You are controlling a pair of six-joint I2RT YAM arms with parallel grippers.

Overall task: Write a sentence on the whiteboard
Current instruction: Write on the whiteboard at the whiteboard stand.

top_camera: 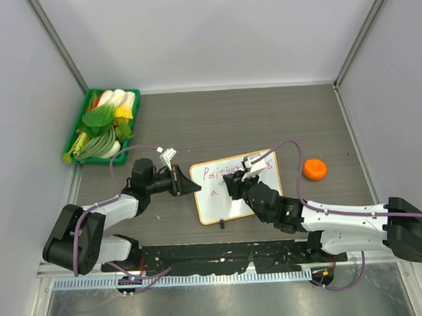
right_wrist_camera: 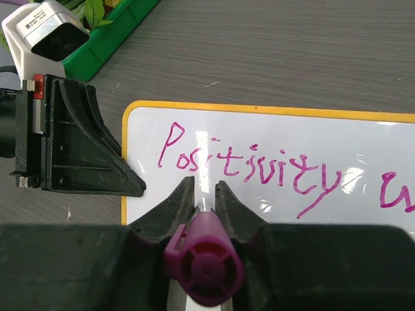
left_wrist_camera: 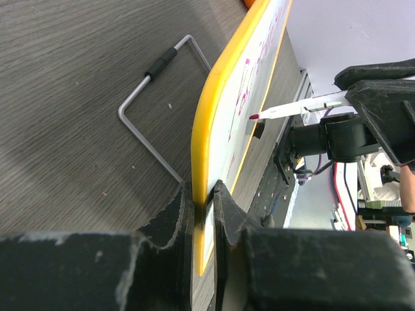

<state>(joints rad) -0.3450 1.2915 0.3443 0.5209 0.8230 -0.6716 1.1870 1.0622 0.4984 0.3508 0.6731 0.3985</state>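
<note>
The whiteboard point(top_camera: 230, 207), white with an orange frame, stands mid-table. The sentence point(top_camera: 225, 173) starts "Positivity w" in purple, with an "a" on a second line. My left gripper point(top_camera: 192, 188) is shut on the board's left edge, seen as a yellow rim point(left_wrist_camera: 209, 123) between its jaws point(left_wrist_camera: 204, 194). My right gripper point(top_camera: 241, 179) is shut on a marker point(top_camera: 255, 163) over the board. In the right wrist view the marker's purple end point(right_wrist_camera: 205, 260) sits between the jaws point(right_wrist_camera: 205, 189), below the writing point(right_wrist_camera: 246, 165). The marker tip point(left_wrist_camera: 254, 116) is at the board face; contact is unclear.
A green tray point(top_camera: 76, 128) of vegetables stands at the far left. An orange round object point(top_camera: 314, 169) lies right of the board. A bent wire stand props up the board from behind. White walls close in on three sides.
</note>
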